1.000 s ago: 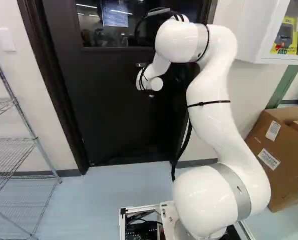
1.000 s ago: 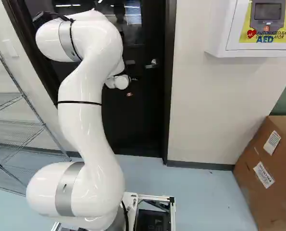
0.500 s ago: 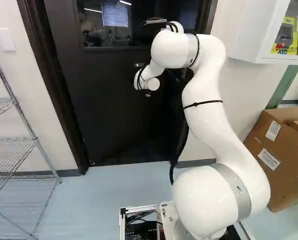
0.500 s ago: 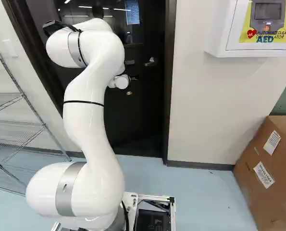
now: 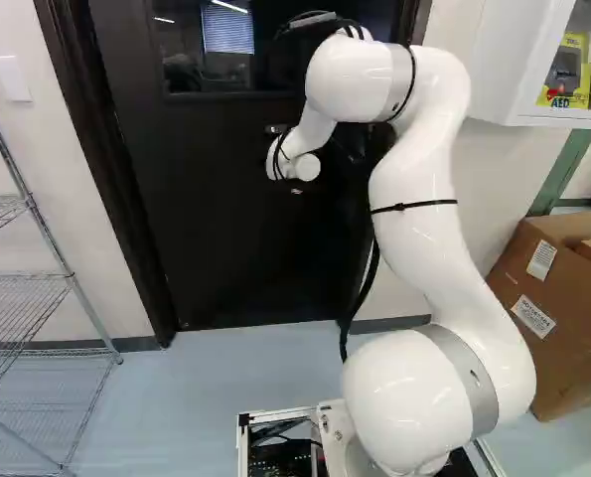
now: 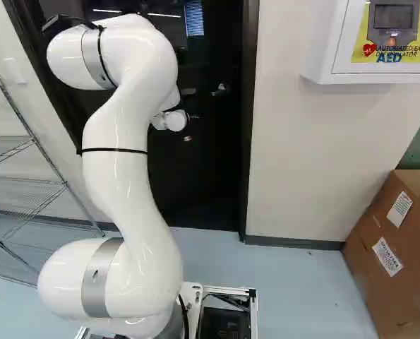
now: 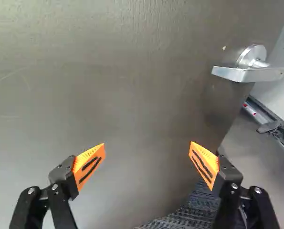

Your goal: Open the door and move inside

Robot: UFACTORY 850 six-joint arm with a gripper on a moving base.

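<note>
Door [image 7: 108,71]: straight ahead of us, already ajar by the look of it, with a ribbed mat [image 7: 192,214] showing past its free edge.
Handle [image 7: 237,74]: on the door near that edge, ahead of the gripper [image 7: 147,144] and off to one side, nothing on it. The latch looks clear, so imo we needn't grab it.
Push: this seems to be our step, swinging the door wider. We'd lean on the face near the handle side for better leverage, go slow, and follow the arc instead of shoving straight.
Frame [image 6: 249,141]: we'd watch this one. If the base [image 6: 231,291] rolls in too early, the arm [image 6: 128,212] could clip it, or the door could swing back on us.
Fingers: spread wide, fully released, nothing gripped between the orange pads [image 7: 205,164]. Can't tell if the tips brush the door, so we'd creep forward until contact is certain.
</note>
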